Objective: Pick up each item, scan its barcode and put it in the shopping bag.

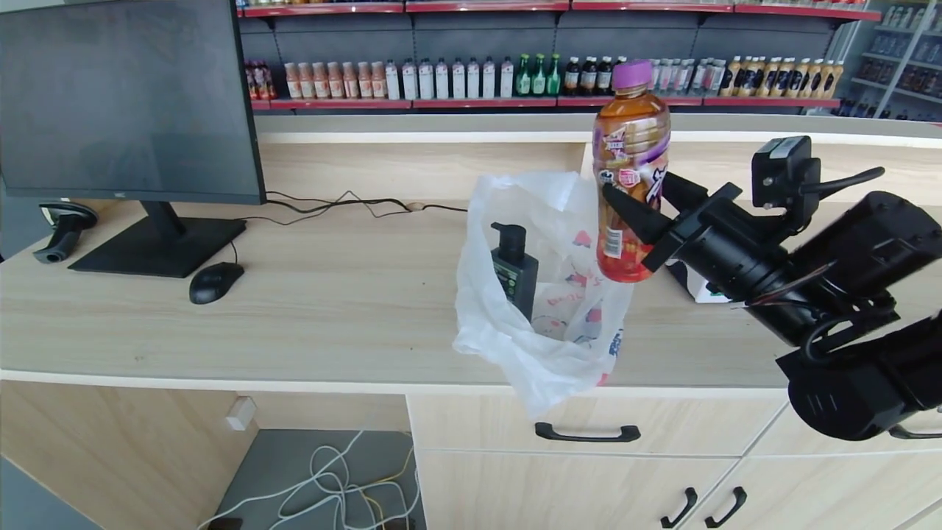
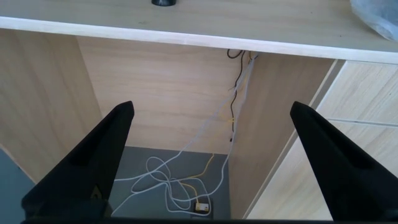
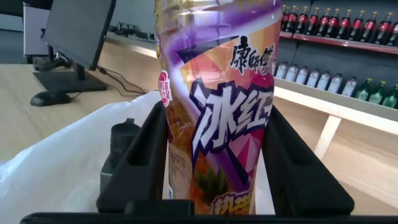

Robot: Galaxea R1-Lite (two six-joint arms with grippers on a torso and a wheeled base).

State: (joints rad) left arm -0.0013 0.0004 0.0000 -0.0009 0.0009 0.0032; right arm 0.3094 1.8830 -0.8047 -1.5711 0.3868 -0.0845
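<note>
Right hand (image 1: 636, 190) held up, 2 fingers (image 1: 627, 212) clamped on the bottle (image 1: 631, 125), left hand (image 2: 211, 107) low — fingers (image 2: 93, 168) wide apart

The right arm (image 1: 846, 258) is matte black, built of thick rounded cylinders; a boxy black camera housing (image 1: 784, 173) is mounted at its wrist, a black cable (image 1: 846, 179) curving out of it; thin red and pale wires (image 1: 780, 293) show at one joint; the right pincer (image 1: 639, 199) has black wedge-shaped fingers; the left pincer (image 2: 211, 104) has two flat black fingers tapering to points.
</note>
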